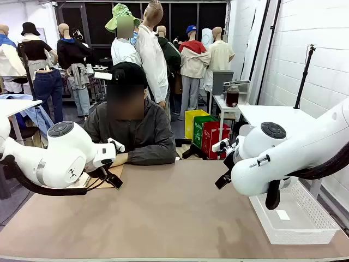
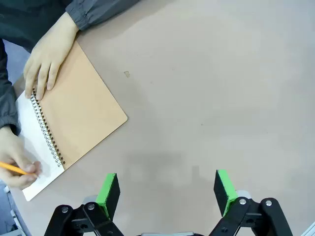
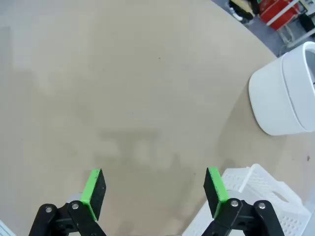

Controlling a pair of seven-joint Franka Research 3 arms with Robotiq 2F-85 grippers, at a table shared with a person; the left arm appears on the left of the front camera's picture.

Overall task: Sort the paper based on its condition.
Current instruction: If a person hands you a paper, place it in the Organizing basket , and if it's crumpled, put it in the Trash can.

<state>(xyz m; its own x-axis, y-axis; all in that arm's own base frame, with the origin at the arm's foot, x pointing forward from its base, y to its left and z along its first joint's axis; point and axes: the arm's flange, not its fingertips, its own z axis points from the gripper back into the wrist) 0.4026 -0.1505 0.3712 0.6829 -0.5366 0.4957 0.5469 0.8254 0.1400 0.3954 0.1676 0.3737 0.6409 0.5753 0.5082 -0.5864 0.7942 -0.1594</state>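
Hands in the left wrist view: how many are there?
2. One hand rests on the brown notebook cover; the other hand holds a pencil on the white page.

The paper (image 2: 30, 123) is a plain white sheet lying flat and smooth on the desk (image 2: 197, 88), its long edge against the spiral coil of a brown-covered notebook (image 2: 81, 113). A person's hand (image 2: 18, 162) holding a yellow pencil (image 2: 15, 169) rests on its lower part. The coil binds it.
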